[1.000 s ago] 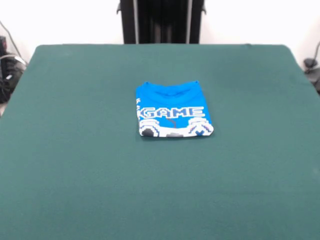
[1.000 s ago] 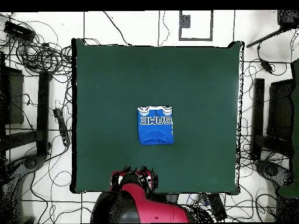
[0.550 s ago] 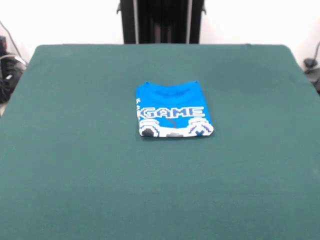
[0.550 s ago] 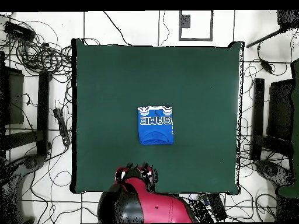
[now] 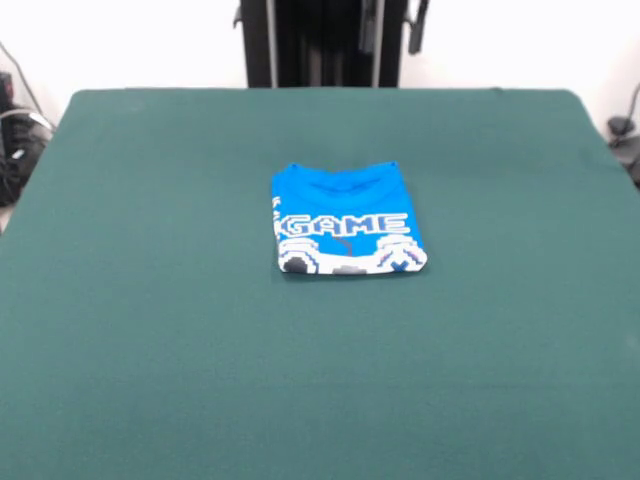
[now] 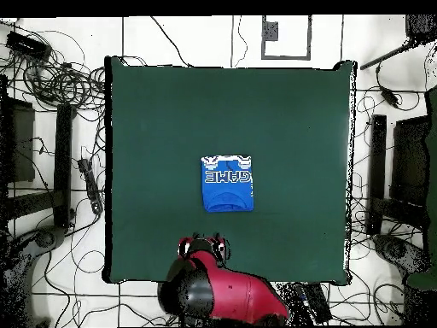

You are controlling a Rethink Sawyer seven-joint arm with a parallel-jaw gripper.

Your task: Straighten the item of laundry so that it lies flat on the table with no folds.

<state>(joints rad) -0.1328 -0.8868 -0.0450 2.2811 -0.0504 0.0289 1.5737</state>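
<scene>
Overhead view, left margin: tangled cables (image 6: 60, 81) and dark stands (image 6: 61, 162) on the white floor (image 6: 179, 34) beside the counter (image 6: 154, 111). In the front view more dark gear (image 5: 15, 140) sits off the counter's left edge.

Counter: green cloth cover, rectangular, mostly bare. Far larger than the shirt (image 5: 345, 220) on it.

Shirt: bright blue, folded into a compact, roughly square packet. Lies near the counter's middle in both views, well apart from every edge. White "GAME" lettering faces up, with a white and grey controller graphic below it along the folded front edge. The collar side shows as a curved seam at the edge nearest the arm. At the packet's left side in the front view, a sliver of further white print wraps round the fold. Layers lie stacked; sleeves not visible. Overhead, the same packet (image 6: 227, 182) sits just past the arm's reach end, with a strip of bare cloth between.

Arm (image 6: 226, 295): red and black, over the counter's bottom edge in the overhead view. End effector (image 6: 203, 248) at its tip, above the green cloth, well short of the shirt and not touching it. Whether its fingers are apart or together, I cannot tell.

Right margin, overhead: more cables (image 6: 380, 111) and a dark upright stand (image 6: 375, 171).
</scene>
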